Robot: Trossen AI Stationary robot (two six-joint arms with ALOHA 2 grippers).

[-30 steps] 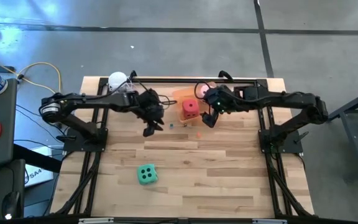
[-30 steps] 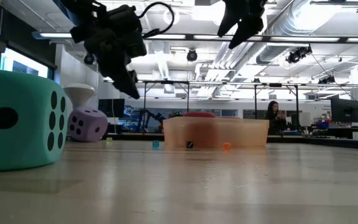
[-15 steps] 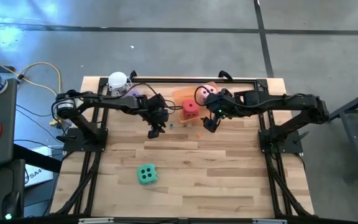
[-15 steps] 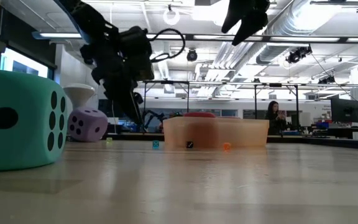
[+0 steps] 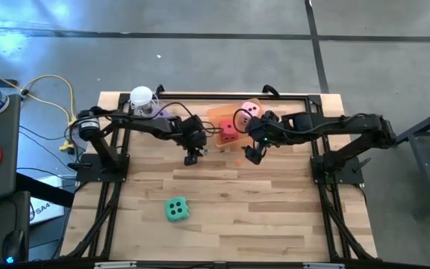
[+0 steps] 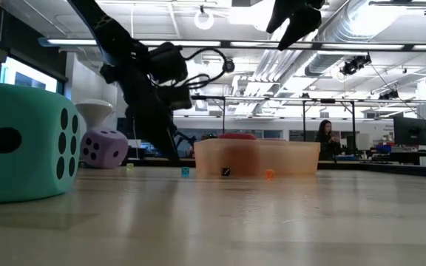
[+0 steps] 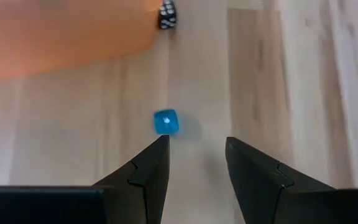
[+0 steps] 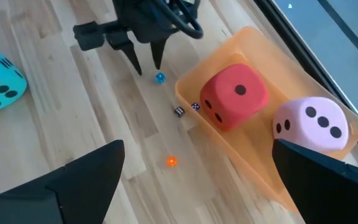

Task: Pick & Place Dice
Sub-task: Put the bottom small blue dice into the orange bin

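Wooden tabletop [image 5: 237, 194]: left hand [image 7: 194, 152], narrowly parted and empty, hovers just short of tiny blue die [image 7: 165, 122] beside orange tray [image 8: 253, 155]; off-centre closing could flick it away.

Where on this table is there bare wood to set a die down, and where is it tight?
Bare wood lies right of the green die across the near half. Crowded: the far edge, with the orange tray holding the red die and pink die, tiny dice before it, left gripper near the blue die, and right gripper.

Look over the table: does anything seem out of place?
Yes. Several tiny dice lie loose beside the tray: a blue one, an orange one and two dark ones. The big red and pink dice sit inside it.
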